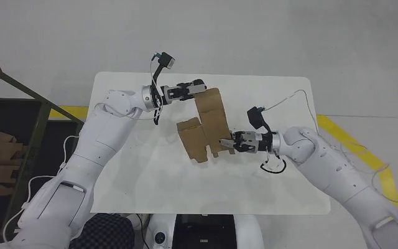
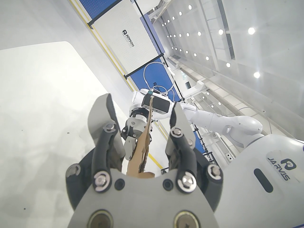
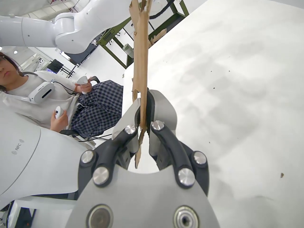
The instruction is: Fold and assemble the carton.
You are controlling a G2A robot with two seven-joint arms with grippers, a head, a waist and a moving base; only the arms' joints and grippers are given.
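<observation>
Two grippers meet at the carton (image 1: 208,121), a flattened brown cardboard blank over the middle of the white table (image 1: 273,180), its long side running from far to near. The right gripper (image 3: 144,100) is at the near right edge, its fingers (image 3: 163,110) clamped on the cardboard, probably to anchor the sheet so it cannot swing. The left gripper (image 2: 142,110) is at the far edge with its fingers (image 2: 108,117) spread wide, the cardboard passing between them without touching either pad. That straddle looks like the left gripper letting go of the far edge, now that the right one holds the carton. Whether the near left flap rests on the table I cannot tell.
</observation>
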